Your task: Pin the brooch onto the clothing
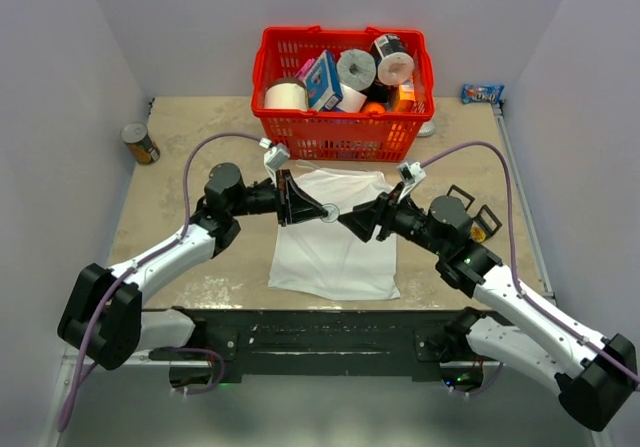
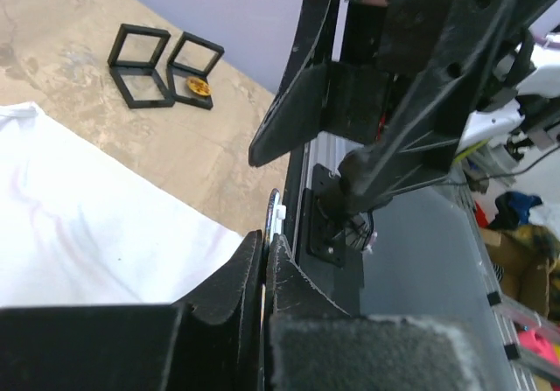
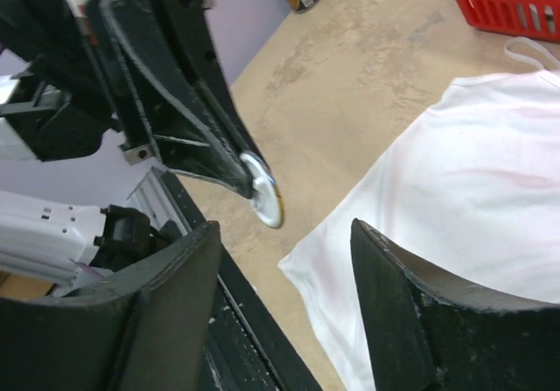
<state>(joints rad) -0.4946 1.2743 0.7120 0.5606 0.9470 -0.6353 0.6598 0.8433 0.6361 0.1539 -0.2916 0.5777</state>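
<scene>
The brooch (image 1: 329, 211), a small round disc showing its silvery back (image 3: 264, 197), hangs above the upper middle of the white T-shirt (image 1: 335, 257). My left gripper (image 1: 318, 208) is shut on it; in the left wrist view its fingertips (image 2: 265, 240) press together with the disc's thin edge (image 2: 275, 207) sticking out beyond them. My right gripper (image 1: 346, 219) faces it from the right, open, just short of the disc. In the right wrist view the right gripper (image 3: 284, 230) has nothing between its fingers. The shirt (image 3: 472, 190) lies flat on the table.
A red basket (image 1: 340, 77) of rolls and boxes stands behind the shirt. A can (image 1: 140, 143) sits at the far left and a snack packet (image 1: 482, 94) at the far right. Small black frame stands (image 2: 162, 67) hold an orange-gold piece (image 2: 199, 86) right of the shirt.
</scene>
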